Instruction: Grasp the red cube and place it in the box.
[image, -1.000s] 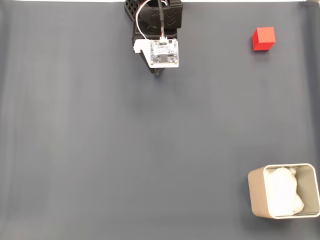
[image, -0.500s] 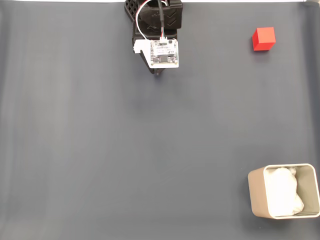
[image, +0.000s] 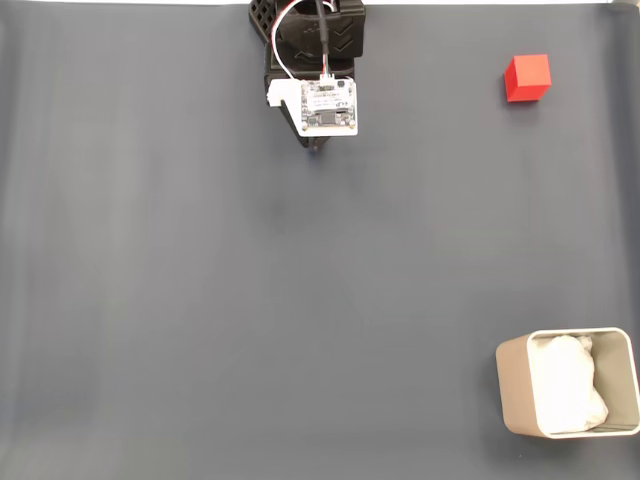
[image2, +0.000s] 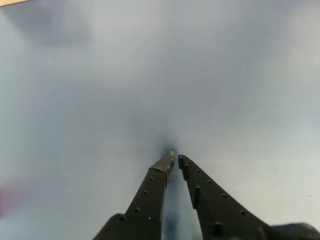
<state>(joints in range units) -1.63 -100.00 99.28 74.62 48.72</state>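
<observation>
The red cube (image: 527, 77) sits on the grey mat at the upper right of the fixed view. The beige box (image: 512, 390) with white lumpy padding stands at the lower right corner. The arm is folded at the top centre, its white circuit board facing up, and the gripper (image: 316, 148) pokes out just below it, far left of the cube. In the wrist view the two black fingers come together at their tips above bare mat: the gripper (image2: 175, 158) is shut and holds nothing.
A dark grey mat (image: 200, 300) covers the whole table. The arm's black base (image: 305, 25) stands at the top edge. A wide open stretch of mat lies between arm, cube and box.
</observation>
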